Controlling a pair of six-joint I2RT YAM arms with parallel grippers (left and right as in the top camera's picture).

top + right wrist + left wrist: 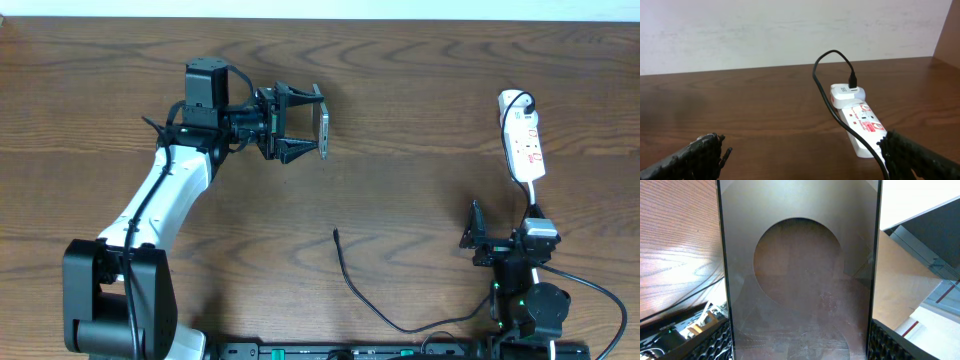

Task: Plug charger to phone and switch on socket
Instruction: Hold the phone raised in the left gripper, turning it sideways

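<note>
My left gripper is shut on the phone and holds it on edge above the table at the upper middle. In the left wrist view the phone's glossy brownish face fills the space between the jaws. The charger cable's plug tip lies loose on the table, below the phone and apart from it. The cable runs to the front right. The white socket strip lies at the far right. My right gripper is open and empty just short of the strip.
A white adapter sits in the far end of the strip, and the black cable loops from it back past my right gripper's right finger. The table's front edge runs below both arm bases.
</note>
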